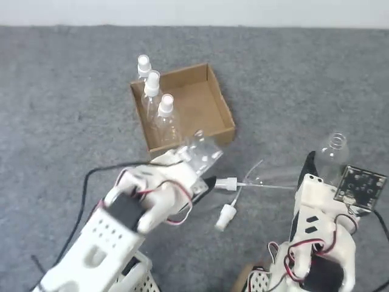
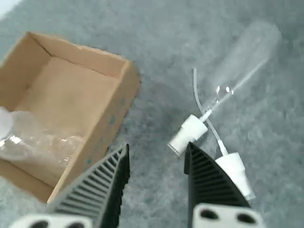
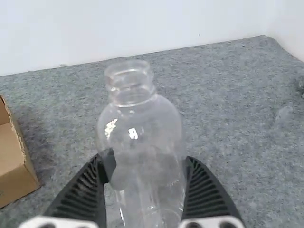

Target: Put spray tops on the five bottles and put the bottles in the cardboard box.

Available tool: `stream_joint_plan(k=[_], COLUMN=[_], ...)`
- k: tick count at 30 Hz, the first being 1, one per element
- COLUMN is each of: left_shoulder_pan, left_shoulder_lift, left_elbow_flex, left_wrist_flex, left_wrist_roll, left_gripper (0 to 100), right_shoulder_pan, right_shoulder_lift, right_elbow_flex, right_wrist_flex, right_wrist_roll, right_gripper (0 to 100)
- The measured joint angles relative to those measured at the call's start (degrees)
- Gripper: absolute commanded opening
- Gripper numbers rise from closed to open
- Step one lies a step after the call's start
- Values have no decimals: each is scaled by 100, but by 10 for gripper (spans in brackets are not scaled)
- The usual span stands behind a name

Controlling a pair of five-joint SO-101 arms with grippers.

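On the grey desk (image 1: 73, 109), the cardboard box (image 1: 209, 100) is the largest thing, and it shows roughly three fifths of the job done. Three capped bottles (image 1: 164, 115) stand in a row along one of its side walls with their white tops up. I cannot tell whether the farthest one is inside the box or just behind its rear corner.

Two bottles and two tops remain.

- **Held bottle:** The right gripper (image 3: 145, 168) is well apart from the box, off its front corner. Its fingers (image 3: 85, 190) are spread only as wide as the body of the uncapped bottle (image 3: 137, 133) and press on both sides of it. This bottle stands upright with its long axis vertical and its open neck pointing up, which looks ready to take a top.
- **Lying bottle:** The other bare bottle (image 1: 203, 149) lies on its side clear of the box, toward the right gripper, with its long axis flat on the desk. Its neck is the end toward the left gripper.
- **Nearer spray top:** The nearer spray top (image 2: 189, 134) lies on the desk just in front of the box. Its head is toward the left arm and its thin tube trails away toward the right arm.
- **Second spray top:** The second spray top (image 1: 225, 216) lies a little farther from the box, with its tube angling back toward it.

The left gripper (image 2: 156, 171) hovers just short of the nearer top. Its fingers (image 2: 111, 183) are parted wide and hold nothing.
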Motion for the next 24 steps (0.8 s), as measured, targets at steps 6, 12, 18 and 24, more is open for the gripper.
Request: stream_joint_plan(k=[6, 12, 18, 24], left_shoulder_pan=[149, 492, 580, 589], left_shoulder_lift=[1697, 3068, 3982, 4651], left_elbow_flex=[-677, -976, -1011, -1442], left_wrist_flex=[0, -246, -914, -1037], left_wrist_roll=[-624, -985, -1029, -1037], left_gripper=[177, 177, 177, 177], right_shoulder_pan=[0, 0, 0, 0], right_shoulder_lift=[0, 0, 0, 0], right_elbow_flex=[0, 0, 0, 0], right_wrist_flex=[0, 0, 0, 0], right_wrist_roll=[0, 0, 0, 0], right_gripper=[6, 6, 6, 6])
